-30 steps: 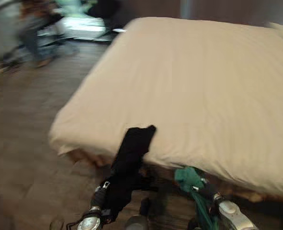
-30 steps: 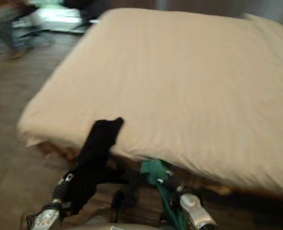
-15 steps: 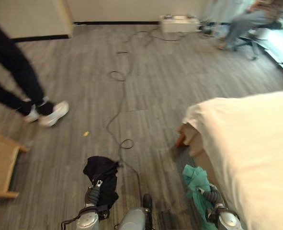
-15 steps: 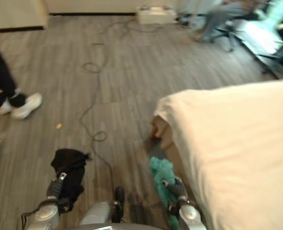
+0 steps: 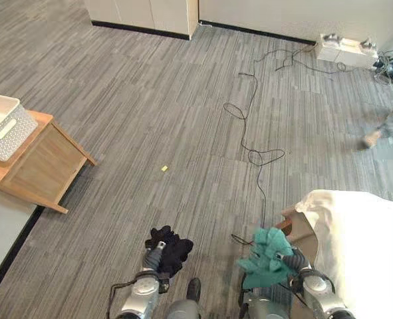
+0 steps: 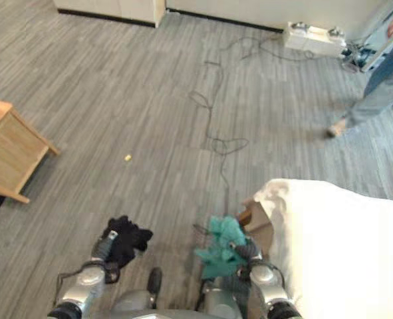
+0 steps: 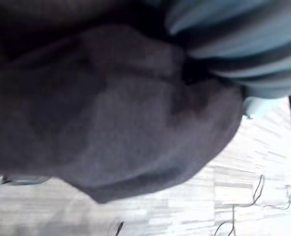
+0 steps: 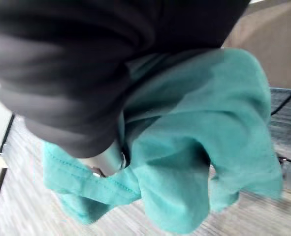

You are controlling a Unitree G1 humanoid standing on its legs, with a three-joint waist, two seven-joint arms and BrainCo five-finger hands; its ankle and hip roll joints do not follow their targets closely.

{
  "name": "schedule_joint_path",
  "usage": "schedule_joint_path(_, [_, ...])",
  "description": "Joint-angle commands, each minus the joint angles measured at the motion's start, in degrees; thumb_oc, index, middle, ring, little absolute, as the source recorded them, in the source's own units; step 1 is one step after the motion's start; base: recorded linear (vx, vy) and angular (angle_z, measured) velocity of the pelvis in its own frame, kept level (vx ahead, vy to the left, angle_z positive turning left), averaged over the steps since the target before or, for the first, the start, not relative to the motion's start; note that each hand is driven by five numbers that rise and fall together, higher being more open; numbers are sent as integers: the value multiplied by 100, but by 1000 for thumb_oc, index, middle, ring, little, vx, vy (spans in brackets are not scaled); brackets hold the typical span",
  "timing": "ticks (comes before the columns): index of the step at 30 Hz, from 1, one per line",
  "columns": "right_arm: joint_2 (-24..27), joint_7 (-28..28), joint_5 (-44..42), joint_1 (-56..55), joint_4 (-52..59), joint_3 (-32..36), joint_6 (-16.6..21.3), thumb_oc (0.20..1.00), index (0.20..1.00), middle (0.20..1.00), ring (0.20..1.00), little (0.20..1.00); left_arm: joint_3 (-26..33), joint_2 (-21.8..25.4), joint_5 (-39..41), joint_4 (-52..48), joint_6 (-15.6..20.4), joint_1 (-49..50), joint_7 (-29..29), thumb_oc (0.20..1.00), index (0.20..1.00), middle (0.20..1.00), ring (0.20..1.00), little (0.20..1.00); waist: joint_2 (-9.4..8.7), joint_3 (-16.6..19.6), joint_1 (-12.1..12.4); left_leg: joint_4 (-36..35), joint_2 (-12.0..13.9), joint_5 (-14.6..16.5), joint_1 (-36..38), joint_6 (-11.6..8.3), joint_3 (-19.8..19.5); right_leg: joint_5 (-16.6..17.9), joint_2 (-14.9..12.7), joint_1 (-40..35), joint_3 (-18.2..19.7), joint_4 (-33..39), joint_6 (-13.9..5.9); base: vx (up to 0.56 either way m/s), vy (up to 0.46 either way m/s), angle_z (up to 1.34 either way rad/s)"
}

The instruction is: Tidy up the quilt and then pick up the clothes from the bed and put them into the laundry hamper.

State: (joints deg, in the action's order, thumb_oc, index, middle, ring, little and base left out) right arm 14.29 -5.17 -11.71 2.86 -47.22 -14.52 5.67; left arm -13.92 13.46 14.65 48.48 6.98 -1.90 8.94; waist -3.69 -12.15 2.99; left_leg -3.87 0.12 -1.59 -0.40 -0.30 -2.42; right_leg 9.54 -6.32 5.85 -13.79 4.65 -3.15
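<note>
A bunched black garment (image 5: 169,243) hangs above the floor, with my left hand (image 6: 106,243) shut on it; in the left wrist view the black cloth (image 7: 111,113) covers the fingers. My right hand (image 6: 247,253) is shut on a teal garment (image 5: 266,254), which wraps around one silver finger (image 8: 106,163) in the right wrist view. The bed's corner under the cream quilt (image 5: 366,239) lies just right of that hand. A white perforated hamper (image 5: 3,123) stands on a low wooden table (image 5: 46,166) at the far left.
Grey plank floor stretches ahead between the table and the bed. A person's leg and shoe (image 5: 386,126) show at the right edge. A white power box (image 5: 342,49) sits by the far wall, beside pale cabinets (image 5: 149,12).
The camera has swung left, away from the bed, toward the open floor and the hamper table. The black garment came off the bed edge and is bunched in my left hand.
</note>
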Motion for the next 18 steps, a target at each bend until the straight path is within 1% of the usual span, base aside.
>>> schedule_joint_path(1, [647,133,-86,315,472,-25,214,200,200,200,200,200,-227,-58,-623,-5,260,-566,-87,200,200,200,200,200,234,-327,71,1387,-56,669,-32,-319,-314,-1469,176,-884,71,-179,-162,203,-214,3])
schedule_joint_path(2, [738,120,-28,299,621,-29,236,200,200,200,200,200,-195,-14,-667,-15,248,-544,-48,200,200,200,200,200,226,-426,135,2252,-77,361,-447,-471,-262,-1494,176,-1001,28,-107,-78,121,-170,6])
schedule_joint_path(3, [770,79,4,318,734,-19,221,200,200,200,200,200,-153,17,-658,-71,245,-539,-14,200,200,200,200,200,207,-534,222,2964,-93,96,-835,-519,-225,-1530,183,-1121,0,-63,-23,252,-205,26])
schedule_joint_path(4, [807,31,4,367,868,-17,212,200,200,200,200,200,-56,46,-624,-85,245,-542,71,200,200,200,200,200,143,-654,364,3558,-133,194,-1409,-436,10,-1630,168,-1323,-19,26,5,306,-146,20])
schedule_joint_path(5, [817,22,35,355,908,-10,196,200,200,200,200,200,8,41,-596,-74,264,-518,108,200,200,200,200,200,122,-627,402,3451,-179,266,-1618,-404,127,-1703,156,-1412,-9,35,-18,604,-84,-24])
schedule_joint_path(6, [831,32,109,300,1018,-10,183,200,200,200,200,200,90,28,-537,-212,274,-419,124,200,200,200,200,200,96,-520,504,2744,-196,516,-1835,-255,461,-1917,178,-1545,9,35,-76,641,38,-68])
schedule_joint_path(7, [844,24,138,303,990,-21,206,200,200,200,200,200,102,16,-550,-273,281,-375,129,200,200,200,200,200,154,-438,553,2148,-103,351,-1912,-236,628,-2032,280,-1643,-22,35,-107,733,91,-71])
schedule_joint_path(8, [835,12,176,304,970,-20,217,200,200,200,200,200,126,2,-576,-288,276,-353,139,200,200,200,200,200,179,-383,608,1461,-37,112,-1843,-246,854,-2138,337,-1780,-57,35,-133,581,119,-29])
schedule_joint_path(9, [816,-21,218,334,936,-33,222,200,200,200,200,200,136,-2,-626,-251,270,-373,152,200,200,200,200,200,198,-325,649,965,57,33,-1930,-261,1098,-2245,399,-1894,-120,35,-174,385,83,19])
schedule_joint_path(10, [809,-23,219,335,933,-35,224,200,200,200,200,200,137,2,-627,-249,272,-371,153,200,200,200,200,200,163,-361,660,892,20,13,-1844,-258,1126,-2265,357,-1940,-113,35,-185,403,75,51])
schedule_joint_path(11, [793,-55,278,399,866,-55,219,200,200,200,200,200,154,-6,-645,-199,248,-412,184,200,200,200,200,200,114,-300,692,492,102,11,-2007,-229,1441,-2377,361,-2083,-230,35,-268,633,126,24])
schedule_joint_path(12, [719,-23,398,493,803,-108,137,200,200,200,200,200,251,-12,-546,-74,234,-464,193,200,200,200,200,200,37,-156,751,177,149,-105,-1907,-116,1705,-2270,373,-2320,-328,35,-399,663,127,2])
schedule_joint_path(13, [715,-22,397,488,801,-109,137,200,200,200,200,200,249,-8,-546,-70,234,-459,193,200,200,200,200,200,-9,-169,732,121,74,-36,-1827,-134,1662,-2322,322,-2380,-322,35,-418,863,227,-15])
schedule_joint_path(14, [542,-14,451,523,665,-188,142,200,200,200,200,200,266,14,-482,163,211,-527,235,200,200,200,200,200,-135,-69,888,320,-30,-355,-1755,53,1440,-1962,199,-2288,-294,-704,-608,736,216,16])
schedule_joint_path(15, [445,-29,459,522,561,-205,136,200,200,200,200,200,259,36,-410,255,187,-586,285,200,200,200,200,200,-324,-61,931,437,-208,-309,-1675,196,1372,-1335,-27,-2113,-278,-1567,-951,1148,398,8])
schedule_joint_path(16, [336,-14,478,420,551,-200,88,200,200,200,200,200,237,53,-363,314,196,-591,300,200,200,200,200,200,-291,-116,815,402,-348,-81,-1147,404,1190,-428,-358,-1677,-239,-2973,-1105,997,337,14])
schedule_joint_path(17, [322,5,475,435,586,-183,108,200,200,200,200,200,231,111,-362,307,177,-626,307,200,200,200,200,200,-175,-120,695,227,-363,36,-738,487,1015,-154,-350,-1333,-96,-3601,-1004,716,258,27])
schedule_joint_path(18, [324,5,475,436,586,-183,108,200,200,200,200,200,232,109,-363,307,176,-627,307,200,200,200,200,200,-165,-115,697,224,-352,29,-743,486,1014,-145,-338,-1326,-96,-3595,-1000,753,196,118])
